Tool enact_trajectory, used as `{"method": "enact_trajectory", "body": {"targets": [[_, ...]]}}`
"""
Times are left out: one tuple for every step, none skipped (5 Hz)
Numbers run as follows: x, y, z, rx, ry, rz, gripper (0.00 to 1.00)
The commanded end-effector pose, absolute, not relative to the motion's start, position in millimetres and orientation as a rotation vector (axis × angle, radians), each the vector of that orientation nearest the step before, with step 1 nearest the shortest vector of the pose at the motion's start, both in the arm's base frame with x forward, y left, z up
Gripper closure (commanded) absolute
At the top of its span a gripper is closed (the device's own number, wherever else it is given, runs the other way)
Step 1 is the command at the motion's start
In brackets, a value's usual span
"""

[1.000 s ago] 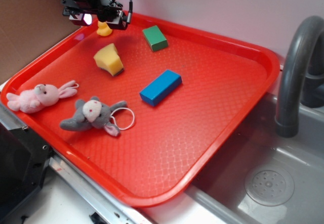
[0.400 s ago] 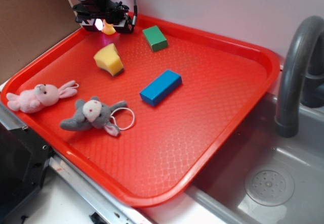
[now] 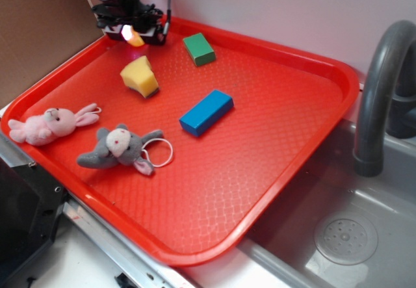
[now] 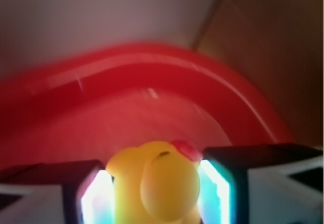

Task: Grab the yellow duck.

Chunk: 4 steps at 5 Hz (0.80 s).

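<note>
Yellow duck [image 4: 154, 183] sits clamped between the pincer's [image 4: 156, 193] 2 lit pads in the wrist view, while the exterior view places it at the red tray's [image 3: 273, 177] far corner.

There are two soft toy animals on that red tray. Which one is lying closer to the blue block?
The grey plush with the white face and cord loop. It lies nearer the blue block; the pink bunny sits farther off, by the tray's left edge.
</note>
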<state>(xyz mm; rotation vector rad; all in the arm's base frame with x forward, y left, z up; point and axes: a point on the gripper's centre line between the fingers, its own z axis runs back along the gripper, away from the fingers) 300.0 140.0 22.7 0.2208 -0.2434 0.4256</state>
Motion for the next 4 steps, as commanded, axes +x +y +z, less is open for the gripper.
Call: {"method": "enact_trajectory", "body": {"targets": [[261,56,137,0.262,0.013,0.107,1.00],[237,20,171,0.191,0.045,-0.093,1.00],[220,-6,197,0.134,-0.014,-0.163,1.00],[213,-6,215,0.100,-0.092,-0.124,1.00]]}}
